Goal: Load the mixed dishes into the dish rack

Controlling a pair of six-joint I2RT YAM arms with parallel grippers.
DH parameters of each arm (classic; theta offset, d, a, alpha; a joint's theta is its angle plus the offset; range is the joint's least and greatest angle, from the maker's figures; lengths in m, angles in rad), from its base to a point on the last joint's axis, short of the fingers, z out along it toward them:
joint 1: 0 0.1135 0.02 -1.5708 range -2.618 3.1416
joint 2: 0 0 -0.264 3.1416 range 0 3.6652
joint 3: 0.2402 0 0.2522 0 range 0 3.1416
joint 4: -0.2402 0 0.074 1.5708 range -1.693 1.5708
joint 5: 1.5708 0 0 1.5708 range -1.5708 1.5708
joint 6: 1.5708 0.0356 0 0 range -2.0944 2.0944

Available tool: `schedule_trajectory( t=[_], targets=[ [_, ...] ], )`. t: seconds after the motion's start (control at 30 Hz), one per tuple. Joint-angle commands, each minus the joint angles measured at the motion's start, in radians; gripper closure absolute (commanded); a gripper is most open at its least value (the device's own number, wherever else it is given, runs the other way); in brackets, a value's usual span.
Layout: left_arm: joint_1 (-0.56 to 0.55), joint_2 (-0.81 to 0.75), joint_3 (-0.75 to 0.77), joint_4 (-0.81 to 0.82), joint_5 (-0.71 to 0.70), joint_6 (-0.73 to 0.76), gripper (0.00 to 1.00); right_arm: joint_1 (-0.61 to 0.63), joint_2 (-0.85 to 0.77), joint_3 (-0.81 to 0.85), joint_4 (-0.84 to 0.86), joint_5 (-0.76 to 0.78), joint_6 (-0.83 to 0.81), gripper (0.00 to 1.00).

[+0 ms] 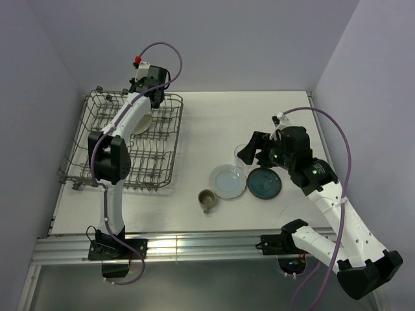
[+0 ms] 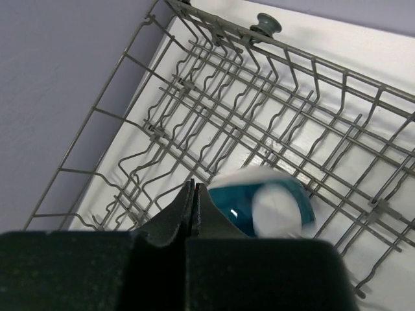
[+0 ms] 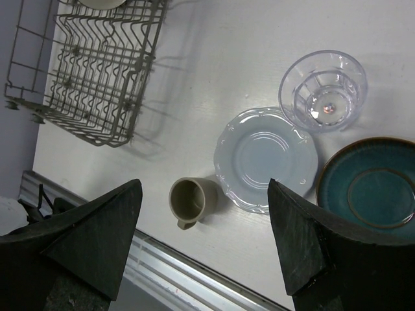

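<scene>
"The large rectangular grey metal wire dish rack [image 1: 130,155], with its rows of upright tines: where does it stand?"

"On the left part of the white desk [image 1: 214,123], near the left wall. One dish is in it, the bowl [image 1: 140,121] with a cream inside. It lies tipped on its side among the tines in the far half of the rack, partly hidden by the left arm [image 1: 110,162] that reaches over it."

"And the left fingers [image 2: 192,210]?"

"Pressed together with nothing between them. The left wrist view shows the bowl's teal outside and pale base just beside them, blurred. Whether they touch it cannot be told."

"The other dishes?"

"All on the desk, well apart from the rack, to its right. The pale blue plate [image 3: 267,157] with a scalloped rim lies flat, and the dark teal plate [image 3: 369,184] with a brown edge lies flat just beside it on the right. The clear glass tumbler [image 3: 323,91] stands upright, mouth up, on the far side of the two plates, near where they come together. The small olive-brown mug [image 3: 191,202] stands upright just beside the blue plate on its near-left side, handle towards the desk's near edge."

"The right fingers [image 1: 254,149]?"

"Spread wide and empty, held above the desk over these four dishes, close to the tumbler in the top view."
</scene>
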State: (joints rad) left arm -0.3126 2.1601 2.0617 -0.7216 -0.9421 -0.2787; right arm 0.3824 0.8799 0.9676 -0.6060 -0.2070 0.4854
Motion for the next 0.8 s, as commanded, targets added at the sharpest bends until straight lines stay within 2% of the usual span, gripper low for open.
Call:
schedule_trajectory(
  t=[0.0,0.03,0.17,0.23,0.27,0.37,0.53,0.63,0.77],
  targets=[
    [0.024,-0.072,0.016,0.054,0.029,-0.036,1.00,-0.007,-0.013,-0.001,0.022,-0.003,-0.028,0.15],
    [0.030,-0.088,-0.032,0.068,0.049,-0.048,1.00,-0.007,-0.004,-0.003,0.026,-0.006,-0.031,0.15],
    [0.088,-0.121,-0.064,0.024,0.155,-0.131,1.00,-0.007,0.013,-0.004,0.029,0.001,-0.036,0.15],
    [0.093,-0.140,-0.110,0.033,0.178,-0.131,0.95,-0.007,0.014,-0.003,0.029,0.003,-0.033,0.15],
    [0.093,-0.146,-0.126,0.034,0.183,-0.132,0.89,-0.007,0.014,0.000,0.029,0.001,-0.033,0.15],
    [0.112,-0.144,-0.138,-0.024,0.245,-0.183,0.79,-0.007,0.008,-0.003,0.025,0.000,-0.033,0.15],
    [0.148,-0.164,-0.227,-0.052,0.383,-0.278,0.75,-0.007,-0.001,-0.017,0.009,0.006,-0.027,0.15],
    [0.153,-0.190,-0.290,-0.027,0.396,-0.289,0.73,-0.007,-0.013,-0.029,0.006,0.006,-0.024,0.15],
    [0.153,-0.201,-0.299,-0.045,0.396,-0.293,0.65,-0.007,-0.022,-0.036,0.005,-0.011,-0.010,0.16]
  ],
)
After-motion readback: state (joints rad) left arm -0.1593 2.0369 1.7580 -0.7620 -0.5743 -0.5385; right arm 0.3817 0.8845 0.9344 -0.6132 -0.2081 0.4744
